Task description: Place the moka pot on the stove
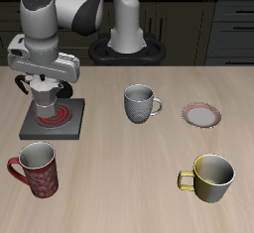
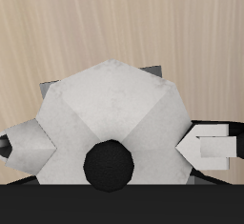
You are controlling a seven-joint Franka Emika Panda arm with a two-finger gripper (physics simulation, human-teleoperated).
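The silver faceted moka pot (image 1: 45, 106) is upright over the red coil rings of the stove (image 1: 71, 123), a flat dark grey square plate. I cannot tell whether its base touches the plate. My gripper (image 1: 44, 82) comes down from above and is shut on the moka pot. In the wrist view the pot's faceted lid (image 2: 110, 104) with its black knob (image 2: 107, 164) fills much of the frame. One white finger (image 2: 212, 148) presses on one side and the other shows partly at the opposite side. A dark stove corner (image 2: 46, 85) peeks out behind the pot.
A grey patterned mug (image 1: 141, 103) stands mid-table beside the stove. A small pink-rimmed plate (image 1: 201, 114) lies to the right of it. A red mug (image 1: 37, 170) and a yellow mug (image 1: 209, 175) stand near the table's front edge.
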